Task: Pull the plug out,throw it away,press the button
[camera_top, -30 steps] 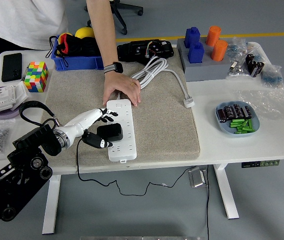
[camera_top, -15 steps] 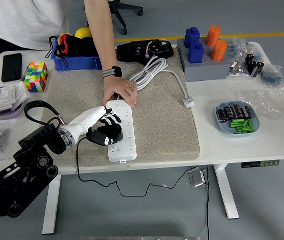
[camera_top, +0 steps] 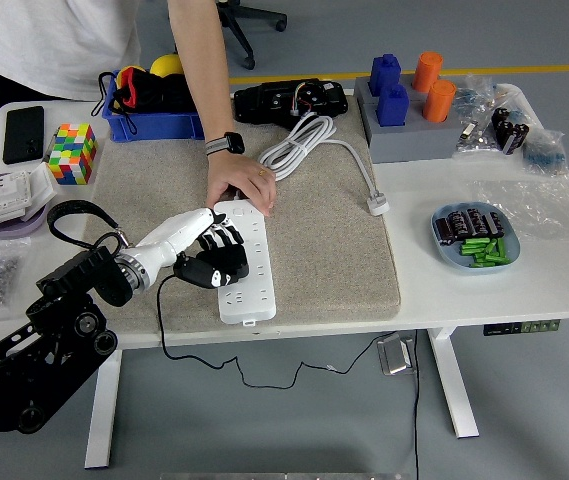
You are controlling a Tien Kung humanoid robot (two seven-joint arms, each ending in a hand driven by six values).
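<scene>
A white power strip (camera_top: pixel 241 262) carrying a black plug (camera_top: pixel 216 268) lies on a beige-grey mat (camera_top: pixel 314 240) over the white table (camera_top: pixel 484 290), with a multicoloured chequered cube (camera_top: pixel 72 152) at ten o'clock, blue and orange blocks (camera_top: pixel 411 82) at one o'clock, and green pieces in a blue dish (camera_top: pixel 476 240) at three o'clock.

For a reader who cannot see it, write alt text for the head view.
The robot's left hand grips a black plug on a white power strip, which a person's hand steadies at its far end on a beige mat.
</scene>
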